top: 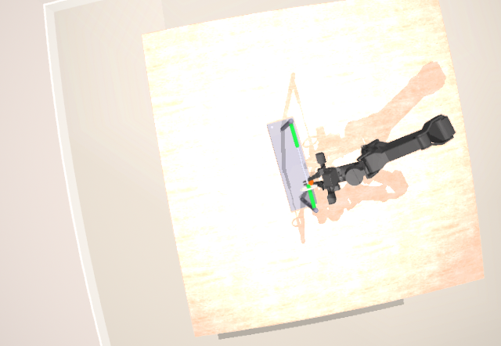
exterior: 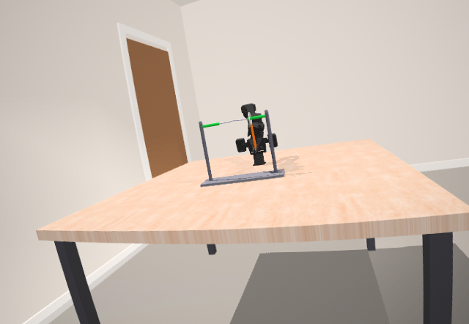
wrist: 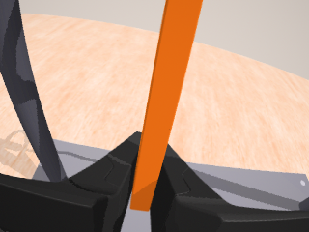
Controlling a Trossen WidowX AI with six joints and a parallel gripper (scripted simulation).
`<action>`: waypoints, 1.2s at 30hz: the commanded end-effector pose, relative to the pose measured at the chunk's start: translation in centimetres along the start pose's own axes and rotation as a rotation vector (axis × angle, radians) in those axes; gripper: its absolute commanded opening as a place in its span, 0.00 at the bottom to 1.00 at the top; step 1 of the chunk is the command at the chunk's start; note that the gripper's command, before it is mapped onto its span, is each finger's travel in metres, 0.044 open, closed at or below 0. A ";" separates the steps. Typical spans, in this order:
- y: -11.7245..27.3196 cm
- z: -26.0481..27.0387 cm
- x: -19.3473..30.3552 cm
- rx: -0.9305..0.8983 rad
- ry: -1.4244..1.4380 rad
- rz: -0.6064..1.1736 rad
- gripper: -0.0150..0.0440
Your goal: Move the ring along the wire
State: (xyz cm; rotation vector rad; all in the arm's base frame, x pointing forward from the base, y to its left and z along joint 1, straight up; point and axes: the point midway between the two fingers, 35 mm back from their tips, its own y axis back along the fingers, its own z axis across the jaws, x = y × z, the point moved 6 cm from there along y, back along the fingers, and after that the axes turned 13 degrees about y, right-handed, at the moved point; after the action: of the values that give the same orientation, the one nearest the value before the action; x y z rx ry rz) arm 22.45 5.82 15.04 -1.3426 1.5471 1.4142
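Observation:
The pale ring (top: 304, 189) (exterior: 249, 117) is around the wire at the inner end of one green part (top: 311, 199) (exterior: 259, 116). Whether it touches the wire is too small to tell. Its orange handle (top: 311, 182) (exterior: 253, 136) (wrist: 166, 72) hangs below, slightly tilted. My gripper (exterior: 254, 146) (wrist: 147, 141) is shut on the lower part of the handle, below the wire. The thin grey wire (top: 301, 160) (exterior: 232, 121) runs to the other green part (top: 293, 135) (exterior: 210, 124).
The near post (exterior: 271, 146) (wrist: 29, 106) stands close beside my gripper, on the left in the wrist view. The other post (exterior: 205, 154) stands at the far end of the grey base (top: 279, 144) (exterior: 242, 178). The base sits on the wooden table (top: 226, 253) (exterior: 242, 210).

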 end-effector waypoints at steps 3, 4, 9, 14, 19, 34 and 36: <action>0.0 0.5 -0.2 0.003 -0.007 -0.004 0.00; 0.0 0.6 -0.3 0.004 -0.007 -0.004 0.00; -0.1 0.9 -0.2 0.004 -0.007 -0.005 0.00; -0.3 1.0 0.4 0.004 -0.007 -0.005 0.00; -0.6 1.2 1.2 0.004 -0.007 -0.005 0.00; -0.6 1.2 1.3 0.004 -0.007 -0.005 0.00; -0.6 1.2 1.3 0.004 -0.007 -0.005 0.00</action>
State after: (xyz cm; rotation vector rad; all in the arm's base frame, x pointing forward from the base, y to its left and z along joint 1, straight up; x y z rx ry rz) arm 22.56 6.81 13.62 -1.3453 1.5374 1.4088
